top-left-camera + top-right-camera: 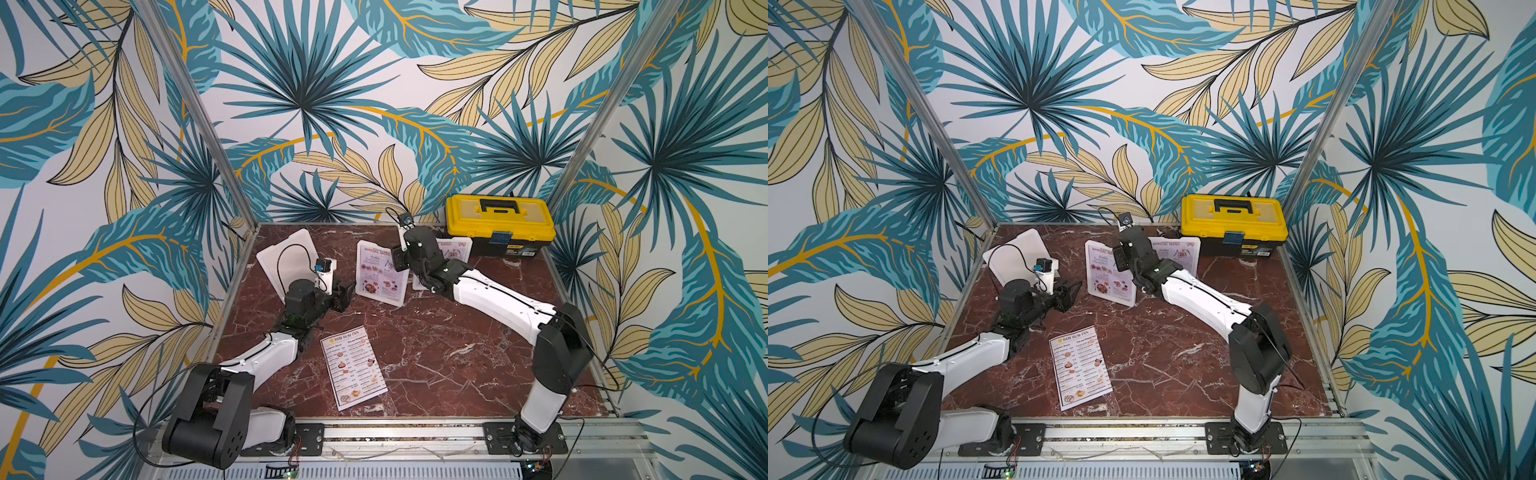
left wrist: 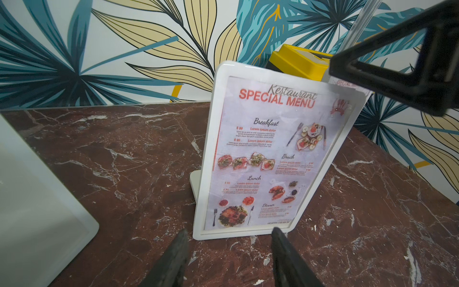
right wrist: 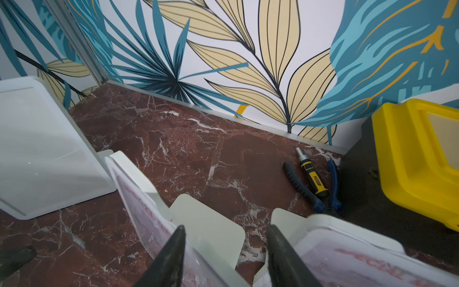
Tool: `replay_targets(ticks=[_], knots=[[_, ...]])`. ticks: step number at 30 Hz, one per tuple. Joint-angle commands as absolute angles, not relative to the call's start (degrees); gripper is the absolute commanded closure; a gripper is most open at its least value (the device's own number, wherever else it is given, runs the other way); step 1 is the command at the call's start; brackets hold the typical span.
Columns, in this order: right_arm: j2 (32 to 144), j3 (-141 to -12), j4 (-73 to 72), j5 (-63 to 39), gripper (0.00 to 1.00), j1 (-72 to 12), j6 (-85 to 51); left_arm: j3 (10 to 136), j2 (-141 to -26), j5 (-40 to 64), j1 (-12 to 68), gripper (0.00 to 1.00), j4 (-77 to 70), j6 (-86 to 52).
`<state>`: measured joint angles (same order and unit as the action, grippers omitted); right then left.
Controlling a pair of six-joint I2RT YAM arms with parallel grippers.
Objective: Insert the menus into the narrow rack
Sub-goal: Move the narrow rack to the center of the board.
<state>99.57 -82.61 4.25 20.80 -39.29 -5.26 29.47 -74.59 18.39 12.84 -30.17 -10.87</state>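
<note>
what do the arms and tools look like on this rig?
The left arm and right arm: white shell links, black joint housings. The left tool and right tool: black tapered fingers. A thin black cable loops to a small blue wrist camera on each.

Three stands sit across the back half of the table (image 1: pixel 457 353). An empty stand (image 1: pixel 282 257) is at the left. The middle stand (image 2: pixel 210 159) holds a menu (image 2: pixel 268 154). The right stand (image 3: pixel 335 222) holds another menu (image 1: pixel 1179 251), just before the toolbox (image 1: pixel 498 224). A third menu (image 1: pixel 353 368) lies flat nearer the front. Pliers (image 3: pixel 298 184) and a screwdriver (image 3: pixel 310 175) lie beside the toolbox.
</note>
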Motion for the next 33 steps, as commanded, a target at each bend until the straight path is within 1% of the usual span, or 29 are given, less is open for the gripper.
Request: replay_targets(ticks=[1,4,8,10,14,18,21,25,29,33], knots=[[93.0,-75.8,-0.5,20.8,0.42,-39.8,-5.2,28.8,-73.8,18.2,13.2,0.46,-31.3,-10.3],[88.8,-69.0,-2.8,19.4,0.38,-40.2,-6.6,28.8,-73.9,18.5,13.1,0.46,-31.3,-10.3],[84.7,-59.6,-6.8,15.3,0.38,-40.4,-9.3,29.0,-73.8,16.3,13.0,0.46,-31.2,-11.7],[83.5,-56.2,-8.3,13.4,0.38,-40.6,-10.7,28.7,-72.9,13.8,12.2,0.41,-31.0,-16.4],[84.2,-51.7,-12.3,9.5,0.38,-41.1,-13.4,28.3,-72.6,15.9,10.8,0.42,-31.0,-23.2],[88.5,-50.9,-14.3,6.6,0.4,-41.2,-15.8,27.6,-75.0,19.4,10.8,0.42,-31.0,-27.0],[91.4,-51.3,-15.8,4.6,0.41,-41.3,-17.0,28.5,-78.0,22.4,11.1,0.44,-31.1,-28.1],[95.8,-54.1,-15.3,2.3,0.44,-41.3,-18.2,29.8,-80.9,22.5,11.8,0.44,-31.1,-27.6],[99.4,-56.5,-14.6,4.2,0.45,-41.3,-18.7,31.1,-82.3,22.1,12.3,0.44,-31.1,-27.8],[102.2,-58.6,-13.7,5.9,0.45,-41.4,-18.9,34.3,-87.3,24.5,12.3,0.46,-31.1,-29.5]])
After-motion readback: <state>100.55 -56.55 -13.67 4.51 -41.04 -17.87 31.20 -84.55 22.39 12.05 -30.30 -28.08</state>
